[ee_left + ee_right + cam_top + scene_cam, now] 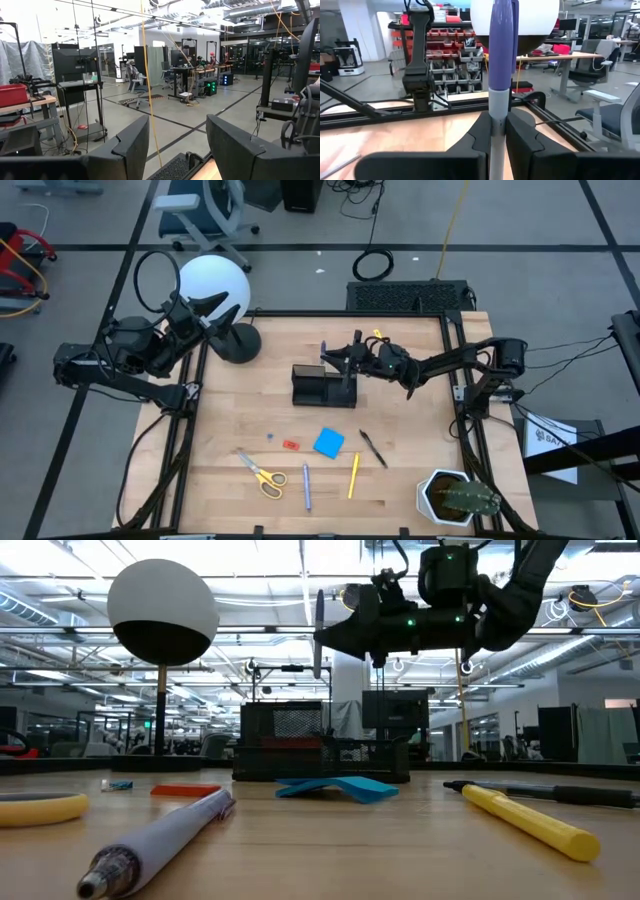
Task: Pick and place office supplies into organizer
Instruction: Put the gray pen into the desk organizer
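Clamped jaws on the right gripper [497, 131] grasp a purple-capped pen [500, 65], held upright between the fingers. In the high view this right gripper [345, 358] hangs over the back half of the table, just above the organizer [323, 385], with the pen [324, 350] at its tip. Near to far on the tabletop: along the front edge lie the yellow-handled scissors [262, 473], a blue pen [306, 486] and a yellow pen [353, 475]; behind them sit the tiny red piece [290, 445], the tiny blue pin [269, 436], the blue square pad [328, 442] and a black pen [373, 448]. A potted cactus [457, 498] stands at the front right corner. Farther back, the left gripper [212, 315] waits at the rear left edge beside the lamp [214, 288], its fingers [131, 145] spread apart and holding nothing.
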Motion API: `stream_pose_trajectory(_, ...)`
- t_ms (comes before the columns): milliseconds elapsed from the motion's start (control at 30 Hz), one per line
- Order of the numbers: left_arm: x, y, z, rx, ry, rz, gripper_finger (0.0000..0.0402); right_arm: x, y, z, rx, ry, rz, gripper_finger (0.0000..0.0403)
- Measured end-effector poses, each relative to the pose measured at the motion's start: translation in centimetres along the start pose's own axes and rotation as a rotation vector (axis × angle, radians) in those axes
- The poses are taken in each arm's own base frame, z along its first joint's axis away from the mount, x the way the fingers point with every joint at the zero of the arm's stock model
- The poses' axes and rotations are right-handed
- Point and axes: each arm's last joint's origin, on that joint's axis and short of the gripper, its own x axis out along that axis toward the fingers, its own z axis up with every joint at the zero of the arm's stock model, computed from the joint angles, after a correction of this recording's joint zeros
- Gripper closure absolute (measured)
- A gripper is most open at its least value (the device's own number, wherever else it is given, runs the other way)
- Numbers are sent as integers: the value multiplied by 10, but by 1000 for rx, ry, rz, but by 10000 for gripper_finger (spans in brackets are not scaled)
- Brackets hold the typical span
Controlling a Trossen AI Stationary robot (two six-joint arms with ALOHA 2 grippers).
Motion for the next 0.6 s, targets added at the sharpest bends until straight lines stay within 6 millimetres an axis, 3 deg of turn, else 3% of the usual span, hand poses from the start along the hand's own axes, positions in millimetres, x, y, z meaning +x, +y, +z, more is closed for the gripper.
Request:
stream_pose_trajectory(367, 0, 0, 0, 0, 0, 0, 201, 6, 4, -25, 23, 32, 35, 375)
stream_pose_trajectory(600, 0, 0, 0, 0, 0, 0, 201, 9, 4, -28, 38, 34, 36, 368)
